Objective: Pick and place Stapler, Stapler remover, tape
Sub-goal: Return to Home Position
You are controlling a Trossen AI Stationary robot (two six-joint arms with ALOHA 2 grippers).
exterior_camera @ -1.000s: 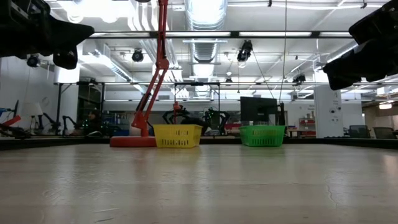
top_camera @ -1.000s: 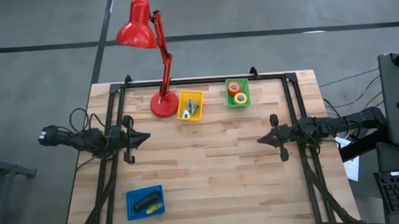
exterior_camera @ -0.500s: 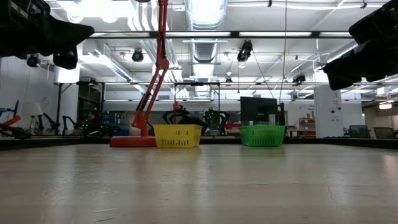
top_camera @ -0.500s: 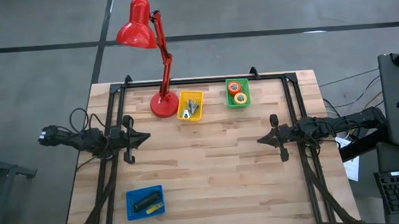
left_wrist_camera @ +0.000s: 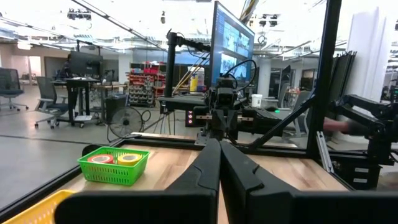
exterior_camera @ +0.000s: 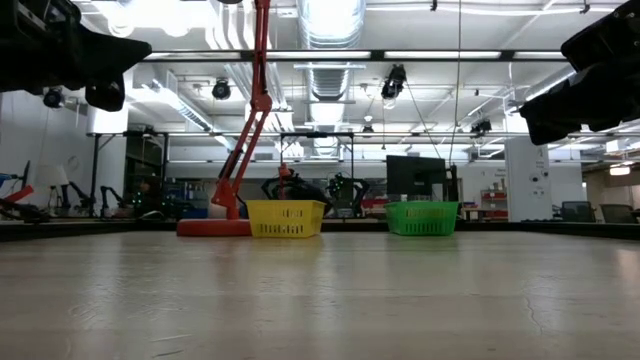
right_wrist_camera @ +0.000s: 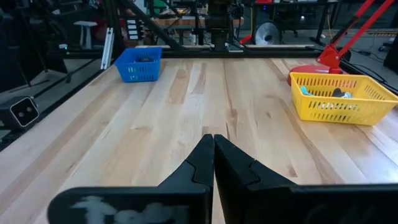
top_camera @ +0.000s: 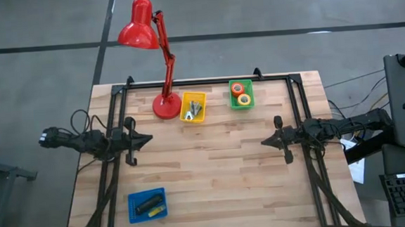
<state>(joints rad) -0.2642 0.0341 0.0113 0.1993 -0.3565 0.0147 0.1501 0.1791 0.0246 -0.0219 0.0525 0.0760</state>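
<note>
The black stapler (top_camera: pixel 146 203) lies in a blue basket (top_camera: pixel 133 215) at the table's near left, beside a small yellow thing. Two tape rolls (top_camera: pixel 240 93), one orange and one yellow, sit in a green basket (left_wrist_camera: pixel 115 167) at the far edge. Small grey pieces (top_camera: pixel 195 108), perhaps the stapler remover, lie in a yellow basket (right_wrist_camera: pixel 339 99) beside it. My left gripper (top_camera: pixel 148 138) hangs shut above the table's left side. My right gripper (top_camera: pixel 264 141) hangs shut above the right side. Both point toward the table's middle, holding nothing.
A red desk lamp stands with its base (top_camera: pixel 165 106) at the far edge, left of the yellow basket, its arm reaching up and back. A black frame (top_camera: pixel 207 80) runs along the far edge and both sides. Bare wood (top_camera: pixel 213 169) lies between the two grippers.
</note>
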